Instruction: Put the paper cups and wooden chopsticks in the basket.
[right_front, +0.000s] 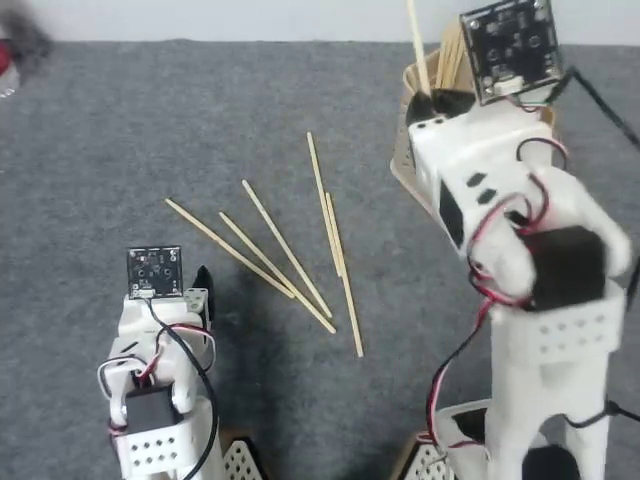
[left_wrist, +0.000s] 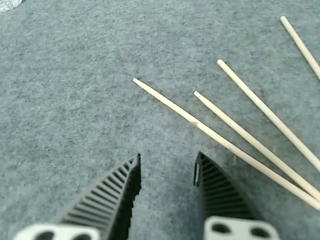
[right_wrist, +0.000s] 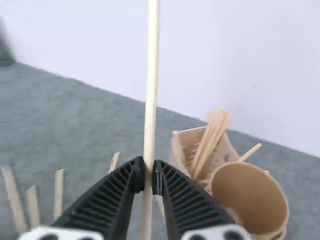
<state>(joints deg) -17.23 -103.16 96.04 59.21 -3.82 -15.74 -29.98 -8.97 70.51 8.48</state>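
My right gripper (right_wrist: 148, 176) is clamped on an upright chopstick (right_wrist: 152, 75) by the basket (right_wrist: 181, 145), far right; my left gripper (left_wrist: 167, 162) is apart over the counter (left_wrist: 75, 75). Light, stiff, slim: it may pivot, so mid-shaft holds best.

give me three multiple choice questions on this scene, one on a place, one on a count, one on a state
1. Where do the loose chopsticks lie?
A in the basket
B on the grey mat
C on top of a cup

2. How many chopsticks lie loose?
A two
B five
C nine

3. What state is the right hand in?
A open and empty
B shut on a cup
C shut on an upright chopstick

Answers: 1 B, they rest flat on the mat. 2 B, the high view shows five. 3 C, its jaws pinch the stick.
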